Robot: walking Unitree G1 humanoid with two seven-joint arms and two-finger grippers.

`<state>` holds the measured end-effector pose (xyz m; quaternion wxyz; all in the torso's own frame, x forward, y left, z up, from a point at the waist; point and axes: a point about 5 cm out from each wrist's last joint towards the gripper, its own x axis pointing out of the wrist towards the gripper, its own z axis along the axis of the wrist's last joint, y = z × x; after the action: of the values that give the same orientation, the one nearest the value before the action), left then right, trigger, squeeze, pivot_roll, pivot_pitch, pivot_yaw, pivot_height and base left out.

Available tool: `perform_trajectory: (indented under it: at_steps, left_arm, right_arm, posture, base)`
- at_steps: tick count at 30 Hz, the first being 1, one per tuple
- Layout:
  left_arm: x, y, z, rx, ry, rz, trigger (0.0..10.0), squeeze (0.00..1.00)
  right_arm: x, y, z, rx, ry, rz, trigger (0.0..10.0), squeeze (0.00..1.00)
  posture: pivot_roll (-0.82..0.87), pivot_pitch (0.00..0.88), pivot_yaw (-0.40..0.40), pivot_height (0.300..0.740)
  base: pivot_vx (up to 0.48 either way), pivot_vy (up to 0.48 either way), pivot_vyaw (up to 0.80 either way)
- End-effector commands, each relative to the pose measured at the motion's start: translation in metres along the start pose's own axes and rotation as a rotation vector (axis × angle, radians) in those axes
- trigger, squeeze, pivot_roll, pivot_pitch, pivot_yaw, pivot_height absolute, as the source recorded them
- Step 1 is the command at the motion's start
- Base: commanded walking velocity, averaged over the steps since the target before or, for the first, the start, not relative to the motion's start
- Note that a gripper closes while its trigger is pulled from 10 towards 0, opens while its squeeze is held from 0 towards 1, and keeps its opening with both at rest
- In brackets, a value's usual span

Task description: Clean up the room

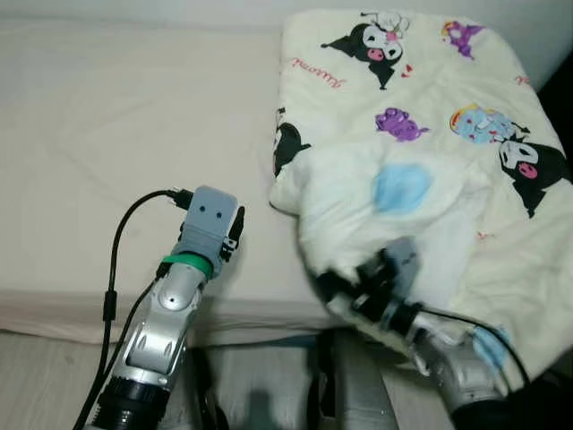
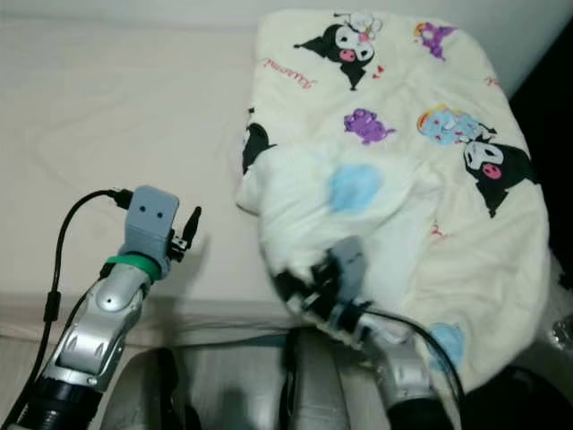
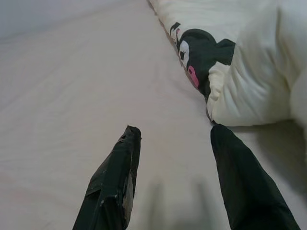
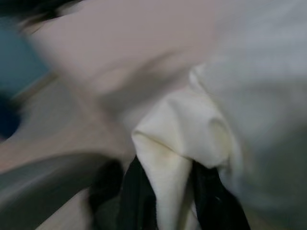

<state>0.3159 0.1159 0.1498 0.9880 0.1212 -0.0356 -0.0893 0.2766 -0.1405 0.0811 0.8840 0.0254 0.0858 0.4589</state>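
While the cream cartoon-print blanket (image 1: 421, 143) lay bunched over the bed (image 1: 125, 152) from about twelve o'clock round to four in the head views, the right gripper (image 4: 165, 191) sat at its lower edge near five o'clock. Its black fingers (image 4: 211, 201) were clamped on a fold of the cream fabric, which stood pinched between them. The left gripper (image 3: 172, 139) hovered over the bare sheet at about nine o'clock, jaws spread apart and holding nothing, with the blanket's folded corner just beside its fingertips.
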Motion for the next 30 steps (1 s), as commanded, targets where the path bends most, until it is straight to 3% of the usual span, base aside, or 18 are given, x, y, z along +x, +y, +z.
perform_trajectory:
  at_steps: [1, 2, 5, 9, 13, 14, 15, 18, 19, 20, 21, 22, 23, 24, 27, 28, 30]
  left_arm:
    - [-0.001, -0.002, -0.005, 0.002, 0.021, -0.01, 10.0, 0.0]
    - [-0.001, -0.002, -0.005, 0.002, 0.021, -0.01, 10.0, 0.0]
    - [0.001, -0.004, -0.003, -0.001, 0.014, -0.019, 10.0, 0.0]
    - [0.001, -0.004, -0.002, -0.002, 0.011, -0.021, 10.0, 0.0]
    - [0.001, -0.003, -0.003, 0.005, 0.012, -0.024, 10.0, 0.0]
    - [0.001, -0.003, -0.004, 0.01, 0.011, -0.027, 10.0, 0.0]
    - [0.001, -0.002, -0.003, 0.019, 0.007, -0.03, 10.0, 0.0]
    - [0.001, -0.001, -0.003, 0.024, 0.004, -0.031, 10.0, 0.0]
    - [0.001, 0.002, -0.001, 0.041, -0.005, -0.034, 10.0, 0.0]
    - [0.001, 0.006, 0.001, 0.078, -0.02, -0.042, 10.0, 0.0]
    - [0.001, 0.006, 0.001, 0.078, -0.02, -0.042, 10.0, 0.0]
    - [-0.001, 0.014, 0.004, 0.134, -0.042, -0.064, 10.0, 0.0]
    - [-0.001, 0.014, 0.004, 0.134, -0.042, -0.064, 10.0, 0.0]
    - [-0.003, 0.02, 0.006, 0.181, -0.058, -0.089, 10.0, 0.0]
    - [-0.008, 0.032, 0.01, 0.238, -0.065, -0.172, 10.0, 0.0]
    - [-0.015, 0.04, 0.012, 0.274, -0.057, -0.293, 10.0, 0.0]
    - [-0.02, 0.044, 0.014, 0.29, -0.047, -0.372, 10.0, 0.0]
  right_arm:
    - [0.003, 0.019, -0.009, -0.001, 0.06, 0.136, 10.0, 0.0]
    - [0.003, 0.019, -0.009, -0.001, 0.06, 0.136, 10.0, 0.0]
    - [-0.003, 0.025, -0.028, -0.025, 0.193, 0.168, 10.0, 0.0]
    - [-0.008, 0.019, -0.035, -0.035, 0.246, 0.108, 10.0, 0.0]
    - [-0.015, 0.029, -0.039, -0.023, 0.284, 0.167, 10.0, 0.0]
    - [-0.018, 0.036, -0.04, -0.012, 0.291, 0.222, 10.0, 0.07]
    - [-0.023, 0.045, -0.04, 0.004, 0.297, 0.286, 10.0, 0.21]
    - [-0.026, 0.051, -0.039, 0.017, 0.301, 0.331, 10.0, 0.21]
    - [-0.032, 0.06, -0.037, 0.043, 0.294, 0.384, 10.0, 0.43]
    - [-0.037, 0.07, -0.033, 0.091, 0.267, 0.438, 10.0, 0.56]
    - [-0.037, 0.07, -0.033, 0.091, 0.267, 0.438, 10.0, 0.56]
    - [-0.042, 0.079, -0.029, 0.118, 0.255, 0.479, 10.0, 0.26]
    - [-0.042, 0.079, -0.029, 0.118, 0.255, 0.479, 10.0, 0.26]
    - [-0.047, 0.085, -0.026, 0.13, 0.25, 0.499, 10.0, 0.0]
    - [-0.056, 0.089, -0.024, 0.123, 0.268, 0.507, 10.0, 0.0]
    - [-0.064, 0.095, -0.02, 0.133, 0.273, 0.531, 10.0, 0.0]
    - [-0.068, 0.099, -0.022, 0.127, 0.297, 0.526, 10.0, 0.0]
  posture:
    - [-0.05, 0.188, 0.066, 0.586]
    - [-0.05, 0.188, 0.066, 0.586]
    - [-0.05, 0.182, 0.061, 0.586]
    - [-0.05, 0.176, 0.06, 0.586]
    - [-0.06, 0.17, 0.066, 0.586]
    - [-0.06, 0.166, 0.068, 0.586]
    - [-0.06, 0.162, 0.069, 0.586]
    - [-0.06, 0.161, 0.068, 0.586]
    - [-0.06, 0.159, 0.066, 0.586]
    - [-0.06, 0.157, 0.063, 0.586]
    - [-0.06, 0.157, 0.063, 0.586]
    - [-0.06, 0.157, 0.062, 0.586]
    - [-0.06, 0.157, 0.062, 0.586]
    - [-0.06, 0.158, 0.061, 0.586]
    - [-0.07, 0.159, 0.06, 0.586]
    - [-0.07, 0.16, 0.059, 0.586]
    - [-0.06, 0.161, 0.055, 0.586]
  base:
    - [0.0, 0.0, 0.0]
    - [0.0, 0.0, 0.0]
    - [0.0, 0.0, 0.0]
    - [0.0, 0.0, 0.0]
    - [0.0, 0.0, 0.0]
    - [0.0, 0.0, 0.0]
    - [0.0, 0.0, 0.0]
    - [0.0, 0.0, 0.0]
    - [0.0, 0.0, 0.0]
    - [0.0, 0.0, 0.0]
    - [0.0, 0.0, 0.0]
    - [0.0, 0.0, 0.0]
    - [0.0, 0.0, 0.0]
    - [0.0, 0.0, 0.0]
    - [0.0, 0.0, 0.0]
    - [0.0, 0.0, 0.0]
    - [0.0, 0.0, 0.0]
